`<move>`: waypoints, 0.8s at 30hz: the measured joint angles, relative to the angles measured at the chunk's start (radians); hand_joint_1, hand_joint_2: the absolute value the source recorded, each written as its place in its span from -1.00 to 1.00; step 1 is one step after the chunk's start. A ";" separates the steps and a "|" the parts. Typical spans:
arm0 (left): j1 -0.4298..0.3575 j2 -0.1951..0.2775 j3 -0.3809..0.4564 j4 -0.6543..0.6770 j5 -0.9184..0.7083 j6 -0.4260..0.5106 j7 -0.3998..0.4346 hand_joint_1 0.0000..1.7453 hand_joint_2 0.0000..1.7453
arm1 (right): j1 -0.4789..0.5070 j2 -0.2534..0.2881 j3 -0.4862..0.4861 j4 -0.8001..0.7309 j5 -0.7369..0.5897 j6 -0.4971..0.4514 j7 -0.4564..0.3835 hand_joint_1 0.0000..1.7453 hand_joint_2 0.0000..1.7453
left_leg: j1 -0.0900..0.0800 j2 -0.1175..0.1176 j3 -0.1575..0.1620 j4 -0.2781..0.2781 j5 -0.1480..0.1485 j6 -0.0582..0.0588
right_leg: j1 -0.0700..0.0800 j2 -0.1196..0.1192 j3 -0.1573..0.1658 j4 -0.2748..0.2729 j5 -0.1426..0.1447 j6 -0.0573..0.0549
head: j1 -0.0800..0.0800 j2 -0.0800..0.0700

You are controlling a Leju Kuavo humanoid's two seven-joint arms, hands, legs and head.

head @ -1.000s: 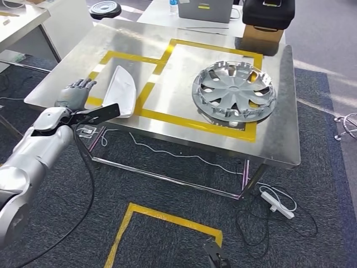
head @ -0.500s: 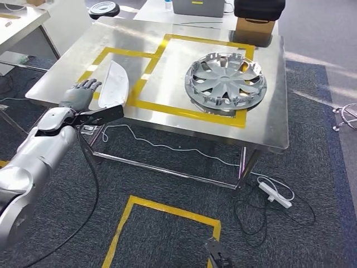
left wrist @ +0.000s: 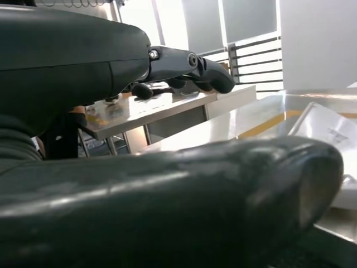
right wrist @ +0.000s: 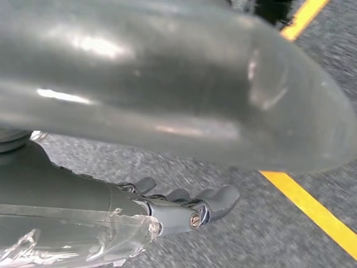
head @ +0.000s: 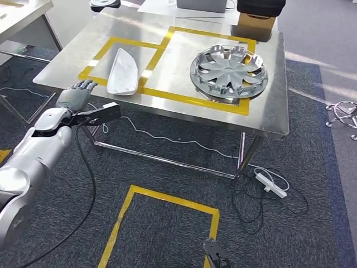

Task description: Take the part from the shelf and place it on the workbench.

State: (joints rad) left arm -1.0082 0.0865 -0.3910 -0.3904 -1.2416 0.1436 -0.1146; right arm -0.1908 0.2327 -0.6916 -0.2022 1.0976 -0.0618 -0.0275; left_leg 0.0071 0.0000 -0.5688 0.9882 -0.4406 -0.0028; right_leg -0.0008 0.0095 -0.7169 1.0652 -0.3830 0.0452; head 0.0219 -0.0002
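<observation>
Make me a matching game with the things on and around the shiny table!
Things:
1. white part
2. hubcap
3. power strip
4. left robot hand

Places:
A. on the carpet under the table's right end
B. inside the smaller yellow square
C. empty, just off the table's near left edge
D. inside the bigger yellow square

Pairs: 1-B, 2-D, 3-A, 4-C
</observation>
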 joint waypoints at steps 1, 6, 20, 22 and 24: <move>0.000 -0.001 0.000 0.000 0.001 -0.004 0.000 -1.00 -1.00 | 0.001 0.000 0.000 0.000 0.000 0.000 0.000 -1.00 -1.00 | 0.000 0.000 -0.008 0.000 0.007 0.005 | 0.000 -0.001 -0.018 0.056 -0.046 0.004 | 0.002 0.000; 0.042 -0.001 0.015 0.005 0.049 -0.053 -0.006 -1.00 0.00 | 0.001 -0.001 0.000 0.000 -0.002 0.000 -0.001 -1.00 -1.00 | -0.004 -0.001 -0.042 0.001 0.034 0.008 | 0.001 -0.001 -0.009 0.198 -0.103 0.002 | 0.003 0.000; 0.459 0.012 0.223 0.071 0.268 -0.051 0.049 -1.00 -1.00 | 0.032 -0.009 -0.005 0.000 -0.041 -0.013 -0.001 -1.00 -1.00 | -0.008 0.004 -0.051 -0.020 0.071 -0.013 | 0.011 0.003 0.144 -0.057 -0.063 -0.025 | 0.001 0.000; 0.526 0.011 0.259 0.082 0.299 -0.054 0.057 -1.00 -1.00 | 0.038 -0.012 -0.007 0.000 -0.046 -0.016 -0.001 -1.00 -1.00 | -0.008 0.004 -0.052 -0.021 0.072 -0.016 | 0.011 0.003 0.143 -0.056 -0.063 -0.026 | 0.001 0.000; 0.585 0.009 0.295 0.092 0.326 -0.062 0.068 -1.00 -1.00 | 0.044 -0.015 -0.011 0.000 -0.050 -0.018 -0.001 -1.00 -1.00 | -0.007 0.004 -0.053 -0.022 0.073 -0.018 | 0.011 0.003 0.141 -0.056 -0.063 -0.027 | 0.001 0.000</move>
State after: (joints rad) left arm -0.4229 0.0958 -0.0959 -0.2980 -0.9156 0.0814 -0.0470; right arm -0.1470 0.2175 -0.7024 -0.2026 1.0477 -0.0799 -0.0281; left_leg -0.0003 0.0039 -0.6223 0.9665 -0.3679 -0.0208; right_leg 0.0107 0.0120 -0.5758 1.0089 -0.4458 0.0179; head 0.0232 -0.0001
